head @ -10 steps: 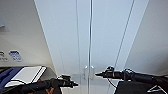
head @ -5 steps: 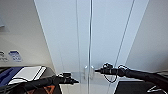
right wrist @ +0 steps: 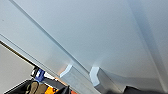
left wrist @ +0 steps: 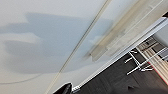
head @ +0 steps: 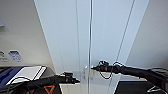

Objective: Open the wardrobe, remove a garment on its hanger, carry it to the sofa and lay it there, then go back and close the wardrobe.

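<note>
- The wardrobe (head: 100, 37) fills the head view, both doors closed; nothing is done yet.
- The right claw (head: 93, 67) nears the handles (right wrist: 97, 77); its opening cannot be told.
- The left claw (head: 77, 80) waits lower, its opening unclear.

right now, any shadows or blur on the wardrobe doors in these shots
Left wrist view: a broad soft grey shadow lies across the wardrobe door, and the edge near the floor is smeared. Right wrist view: the two handles look soft. Head view: doors faintly shadowed around the handles, straight edges lean outward.
</note>
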Controlling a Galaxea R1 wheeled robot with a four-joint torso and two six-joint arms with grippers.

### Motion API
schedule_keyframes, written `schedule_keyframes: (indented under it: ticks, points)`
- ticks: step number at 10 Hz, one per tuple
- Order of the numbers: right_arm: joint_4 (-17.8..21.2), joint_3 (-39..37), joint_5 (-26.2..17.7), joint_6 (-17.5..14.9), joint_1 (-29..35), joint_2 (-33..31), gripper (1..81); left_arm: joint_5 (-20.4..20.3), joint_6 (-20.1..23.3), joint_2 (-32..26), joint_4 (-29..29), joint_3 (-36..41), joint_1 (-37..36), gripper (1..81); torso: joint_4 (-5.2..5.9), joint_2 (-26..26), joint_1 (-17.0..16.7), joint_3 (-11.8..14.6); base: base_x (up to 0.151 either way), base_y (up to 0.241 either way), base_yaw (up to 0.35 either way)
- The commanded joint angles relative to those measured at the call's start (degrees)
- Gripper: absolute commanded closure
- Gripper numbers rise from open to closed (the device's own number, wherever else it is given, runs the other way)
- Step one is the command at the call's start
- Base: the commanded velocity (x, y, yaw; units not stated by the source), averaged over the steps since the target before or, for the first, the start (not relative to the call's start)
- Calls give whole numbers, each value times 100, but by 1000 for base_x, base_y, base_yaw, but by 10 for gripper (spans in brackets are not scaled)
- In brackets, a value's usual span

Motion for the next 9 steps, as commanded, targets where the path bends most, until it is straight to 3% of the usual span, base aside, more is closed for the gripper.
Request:
schedule_keyframes:
  ticks: [1,5,9]
  points:
    - [-51,32,-69,19,973,93,10,86,29,45,-3,-94,-910,10,0,0,0,0,0,0,0]
    - [-201,-311,-280,19,974,577,10,86,38,502,-3,-516,-1085,10,0,2,0,-2,0,0,0]
    - [-253,-188,-288,19,789,612,10,86,38,1029,120,-911,-1296,10,0,4,0,-5,0,0,0]
